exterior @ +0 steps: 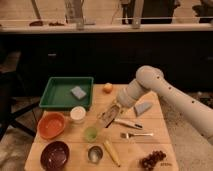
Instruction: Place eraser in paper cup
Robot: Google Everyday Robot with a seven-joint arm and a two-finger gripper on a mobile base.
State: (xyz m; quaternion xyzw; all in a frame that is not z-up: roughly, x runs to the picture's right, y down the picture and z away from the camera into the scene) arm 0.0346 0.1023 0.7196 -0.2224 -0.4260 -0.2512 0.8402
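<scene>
Wooden desk (161, 123) carrying a spread of kitchen and office items, seen from its near edge. A white robot arm (167, 96) enters from the right and slopes down toward the middle of the desk. Its hand (106, 118) is well above the surface, fingers pressed together. Whether they hold the eraser cannot be told.

The paper cup (77, 114), white and upright, stands to the left of the hand and apart from it. It is just in front of the green tray (57, 94) and beside the orange bowl (51, 125). The tray holds a grey-blue sponge (78, 92).

A translucent green cup (91, 133) stands just in front of the hand, with a metal cup (95, 153) nearer the front edge. A dark bowl (55, 155) sits at the front left. A banana (112, 152) and grapes (152, 160) lie at the front right. A fork (136, 134) and a white-handled utensil (127, 123) lie right of the hand. A grey wedge (142, 108) rests under the arm, and an orange fruit (107, 88) sits near the tray's right rim.
</scene>
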